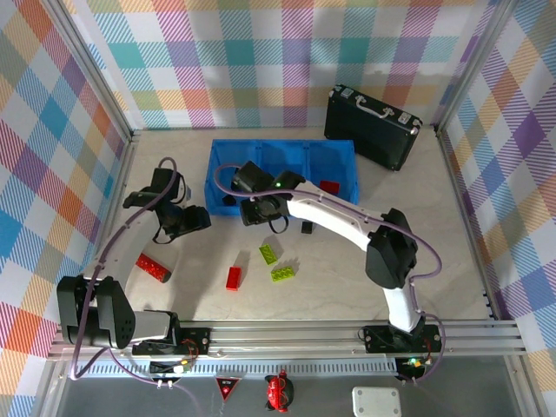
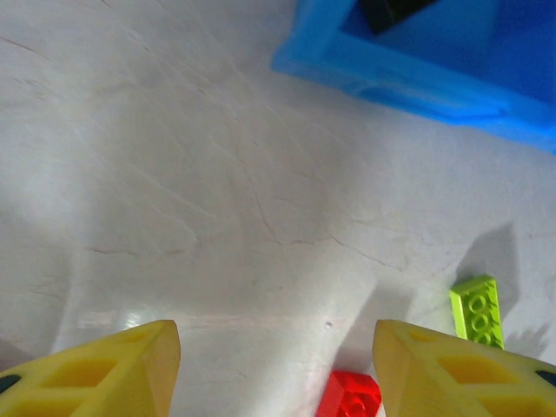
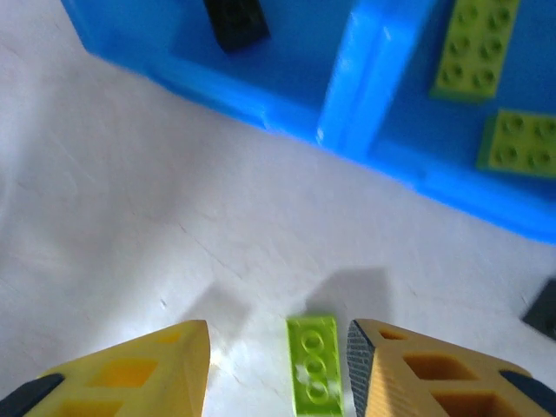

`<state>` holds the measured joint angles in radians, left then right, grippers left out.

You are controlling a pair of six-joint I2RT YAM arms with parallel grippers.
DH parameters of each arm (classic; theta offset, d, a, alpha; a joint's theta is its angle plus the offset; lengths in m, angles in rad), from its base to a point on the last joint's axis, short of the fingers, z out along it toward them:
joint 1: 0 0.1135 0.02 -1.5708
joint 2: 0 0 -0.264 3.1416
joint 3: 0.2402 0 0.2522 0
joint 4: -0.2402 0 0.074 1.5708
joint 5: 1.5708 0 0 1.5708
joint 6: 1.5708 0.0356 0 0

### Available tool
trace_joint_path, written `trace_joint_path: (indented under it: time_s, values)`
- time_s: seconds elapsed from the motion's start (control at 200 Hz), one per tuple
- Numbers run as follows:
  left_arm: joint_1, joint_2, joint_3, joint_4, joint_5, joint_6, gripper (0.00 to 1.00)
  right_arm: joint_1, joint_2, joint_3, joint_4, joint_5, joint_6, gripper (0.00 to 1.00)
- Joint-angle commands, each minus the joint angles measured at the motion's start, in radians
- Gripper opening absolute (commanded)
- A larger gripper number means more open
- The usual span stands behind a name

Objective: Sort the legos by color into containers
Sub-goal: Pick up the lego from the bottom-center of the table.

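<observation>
A: How do the 2 tools stand?

B: The left tool point(image 2: 276, 343) is spread, its yellow fingers point(image 2: 104, 373) wide apart over bare bench point(image 2: 174, 191) with nothing pinched. The right tool point(image 3: 278, 334) is spread too, well above the bench just in front of the blue tray point(image 3: 365, 82).

A: Is anything between the right one's fingers?

B: A lime-green bar point(image 3: 314, 363) lies flat on the bench below the gap, towards the right-hand finger. They do not touch.

A: And the tray?

B: A black cube point(image 3: 236, 19) sits in 1 compartment. Across the divider, 2 lime-green bricks point(image 3: 476, 43) lie in the next. From above, a red brick point(image 1: 329, 186) lies in the right-end compartment.

A: What is loose on the bench?

B: From above, a red bar point(image 1: 152, 267) lies near the left arm and a second red bar point(image 1: 234, 278) towards the middle. A lime-green pair point(image 1: 282, 273) lies just right of that, and a loose black cube point(image 1: 307, 228) sits just in front of the tray. A black hard case point(image 1: 373, 126) stands behind the tray's right end.
</observation>
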<state>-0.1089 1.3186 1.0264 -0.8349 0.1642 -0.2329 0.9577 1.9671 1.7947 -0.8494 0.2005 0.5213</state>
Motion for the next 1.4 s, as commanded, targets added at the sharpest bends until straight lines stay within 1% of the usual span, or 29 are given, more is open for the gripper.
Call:
trace_joint_path:
  time_s: [0.0,0.12,0.29,0.385,0.495,0.59,0.69,0.745,0.93,1.1,1.18,1.245,1.325,1.395]
  values:
    - [-0.058,0.010,0.040,-0.046,-0.029,-0.058,0.61,0.007,-0.079,-0.096,0.017,-0.027,0.031,0.47]
    - [-0.134,0.024,0.037,-0.046,-0.062,-0.105,0.61,0.007,-0.128,-0.202,0.024,-0.055,0.044,0.47]
    - [-0.229,0.064,0.013,-0.031,-0.106,-0.146,0.61,0.007,-0.146,-0.279,0.021,-0.097,0.050,0.46]
    - [-0.254,0.082,-0.004,-0.019,-0.117,-0.155,0.61,0.007,-0.144,-0.305,0.024,-0.114,0.053,0.46]
    - [-0.256,0.097,-0.014,-0.015,-0.130,-0.145,0.61,0.007,-0.122,-0.316,0.024,-0.131,0.048,0.46]
    - [-0.255,0.108,0.006,-0.035,-0.165,-0.089,0.62,0.009,-0.095,-0.303,0.015,-0.157,0.040,0.46]
    - [-0.243,0.115,0.028,-0.074,-0.276,-0.018,0.63,0.016,-0.061,-0.276,-0.007,-0.164,0.029,0.46]
    - [-0.220,0.124,0.040,-0.081,-0.303,0.005,0.63,0.022,-0.042,-0.262,-0.019,-0.161,0.025,0.46]
    - [-0.147,0.107,0.063,-0.056,-0.221,0.021,0.63,0.037,0.016,-0.219,-0.046,-0.155,0.020,0.46]
    - [-0.108,0.106,0.111,-0.083,-0.254,0.091,0.63,0.050,0.051,-0.189,-0.071,-0.136,0.020,0.47]
    - [-0.098,0.101,0.121,-0.070,-0.271,0.119,0.63,0.054,0.063,-0.180,-0.074,-0.132,0.023,0.47]
    - [-0.084,0.093,0.104,-0.037,-0.251,0.122,0.63,0.055,0.075,-0.176,-0.073,-0.127,0.026,0.47]
    - [-0.062,0.079,0.079,-0.002,-0.183,0.122,0.64,0.055,0.094,-0.166,-0.078,-0.123,0.026,0.48]
    - [-0.057,0.049,0.072,0.008,-0.194,0.122,0.64,0.057,0.108,-0.155,-0.088,-0.107,0.030,0.47]
